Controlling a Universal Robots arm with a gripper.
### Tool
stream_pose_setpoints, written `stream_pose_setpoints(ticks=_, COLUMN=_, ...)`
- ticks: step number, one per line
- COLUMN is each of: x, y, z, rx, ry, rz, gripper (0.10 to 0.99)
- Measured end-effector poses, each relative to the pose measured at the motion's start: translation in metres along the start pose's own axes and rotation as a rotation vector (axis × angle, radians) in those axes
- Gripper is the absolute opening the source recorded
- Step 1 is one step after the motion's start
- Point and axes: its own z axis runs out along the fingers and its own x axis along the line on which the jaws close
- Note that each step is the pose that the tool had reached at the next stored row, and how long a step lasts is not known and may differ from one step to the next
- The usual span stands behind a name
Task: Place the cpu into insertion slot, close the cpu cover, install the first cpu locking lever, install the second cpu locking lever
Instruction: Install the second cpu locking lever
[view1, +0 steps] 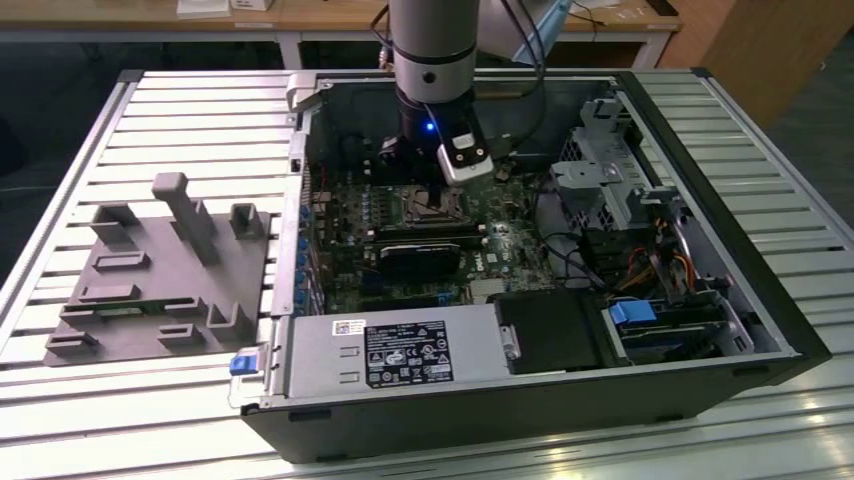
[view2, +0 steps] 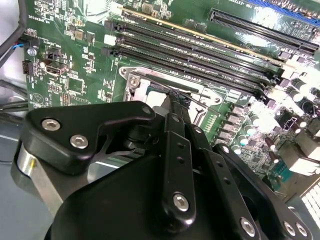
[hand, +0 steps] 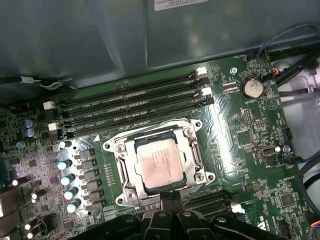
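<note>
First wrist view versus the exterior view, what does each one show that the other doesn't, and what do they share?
First wrist view alone: the cpu seated in the insertion slot, its pale top framed by the cpu cover, plus a round coin battery. Exterior view alone: the whole computer case on a slatted table, a grey fixture block at that view's left, and the arm reaching down. Both share the green motherboard and the long black memory slots.

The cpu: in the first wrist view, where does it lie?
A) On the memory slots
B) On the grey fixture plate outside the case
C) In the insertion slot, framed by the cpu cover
C: the cpu sits in the insertion slot, with the cpu cover around it.
</note>
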Motion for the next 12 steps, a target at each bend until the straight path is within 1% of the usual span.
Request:
stream_pose_setpoints(ticks=7, x=-0.0005, y=0.0005, z=-0.0068, rx=0.0, ry=0.0, rz=0.0, gripper=0.106)
stream_pose_setpoints(ticks=12, x=-0.001, y=-0.001, z=-0.008, rx=0.0, ry=0.0, rz=0.0, gripper=0.106)
